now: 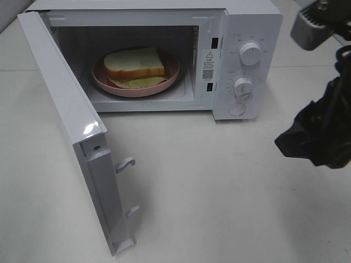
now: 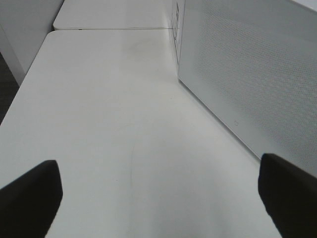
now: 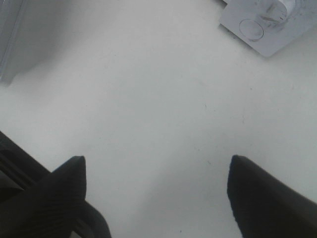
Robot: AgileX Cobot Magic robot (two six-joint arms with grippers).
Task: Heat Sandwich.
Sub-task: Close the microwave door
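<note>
The sandwich [image 1: 134,64], thick white bread with a tan crust and pale filling, lies on a round pink plate [image 1: 173,74] inside the white microwave [image 1: 249,22]. The microwave door [image 1: 66,118] stands swung wide open to the left. My right gripper [image 3: 154,163] is open, hovering over bare table in front of the microwave's control panel; its dark arm [image 1: 321,129] shows at the right edge of the high view. My left gripper [image 2: 158,163] is open and empty above the table, beside the door's perforated outer face [image 2: 247,74]. It does not show in the high view.
Two knobs [image 1: 250,53] and a round button [image 1: 237,109] sit on the microwave's right panel; that button also shows in the right wrist view [image 3: 250,29]. The door's latch hooks [image 1: 126,163] stick out toward the table's middle. White table [image 1: 219,192] spreads in front.
</note>
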